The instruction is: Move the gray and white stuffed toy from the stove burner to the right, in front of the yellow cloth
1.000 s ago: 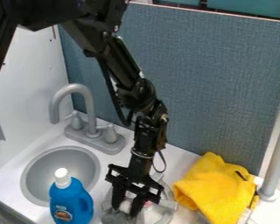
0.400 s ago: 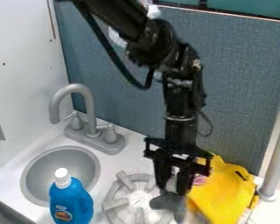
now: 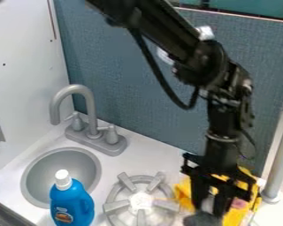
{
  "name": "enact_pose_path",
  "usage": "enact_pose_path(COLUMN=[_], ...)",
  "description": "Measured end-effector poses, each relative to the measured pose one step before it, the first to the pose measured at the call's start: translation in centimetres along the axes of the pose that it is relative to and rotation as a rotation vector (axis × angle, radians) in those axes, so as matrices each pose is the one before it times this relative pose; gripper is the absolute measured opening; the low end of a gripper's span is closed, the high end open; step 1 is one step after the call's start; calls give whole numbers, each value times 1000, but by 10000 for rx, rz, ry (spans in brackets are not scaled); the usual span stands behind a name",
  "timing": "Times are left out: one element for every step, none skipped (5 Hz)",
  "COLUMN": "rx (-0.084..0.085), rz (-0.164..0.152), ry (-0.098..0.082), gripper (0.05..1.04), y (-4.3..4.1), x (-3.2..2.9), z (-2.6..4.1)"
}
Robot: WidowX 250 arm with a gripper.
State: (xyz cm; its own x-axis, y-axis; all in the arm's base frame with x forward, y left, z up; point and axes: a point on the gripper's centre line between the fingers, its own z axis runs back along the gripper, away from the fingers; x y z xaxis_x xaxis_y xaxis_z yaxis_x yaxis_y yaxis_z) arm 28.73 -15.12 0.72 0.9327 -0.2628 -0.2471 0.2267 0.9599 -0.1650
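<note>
Camera view, item one: gripper (image 3: 213, 212), black, two-fingered, hanging at the lower right of the counter (image 3: 135, 154), arm slanting in from the top. Item two, the thing in hand: one grey object (image 3: 201, 219), soft-looking, kind uncertain, low between and beside the fingertips, near the bottom edge.

Step, as I judge it from where I stand: mid-handling, the object in grip and right of the stove burner (image 3: 164, 204), apart from it. Whether its underside bears on the counter, I cannot tell. Next move, in my judgement: keep the grip level and, for any set-down, find firm footing clear of the cloth, then part the fingers evenly; a snagged fold could drag along.

Fingers: spread partway, closed upon the grey object, pale material visible between them. Exact contact at the tips: hidden.

Surroundings: one yellow cloth (image 3: 182, 192), rumpled, behind the gripper and to both sides of it; touching or not, cannot tell. One small pink patch (image 3: 239, 203) beside the right-hand finger, nature unclear. One blue bottle, white cap (image 3: 73, 203), upright at the front of the grey sink (image 3: 61, 165), well apart from the gripper.
</note>
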Motion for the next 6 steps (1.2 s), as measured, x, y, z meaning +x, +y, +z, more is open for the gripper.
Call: enact_pose_path(rx=[142, 253, 76, 261, 440, 164], rz=[-581, -429, -300, -190, -378, 172], ry=[339, 319, 164, 157, 114, 27], gripper=[452, 452, 452, 452, 452, 452], y=[-1474, -1311, -870, -535, -248, 206], x=[812, 724, 678, 900, 1280, 624], z=[-1505, -1256, -698, -783, -1169, -415])
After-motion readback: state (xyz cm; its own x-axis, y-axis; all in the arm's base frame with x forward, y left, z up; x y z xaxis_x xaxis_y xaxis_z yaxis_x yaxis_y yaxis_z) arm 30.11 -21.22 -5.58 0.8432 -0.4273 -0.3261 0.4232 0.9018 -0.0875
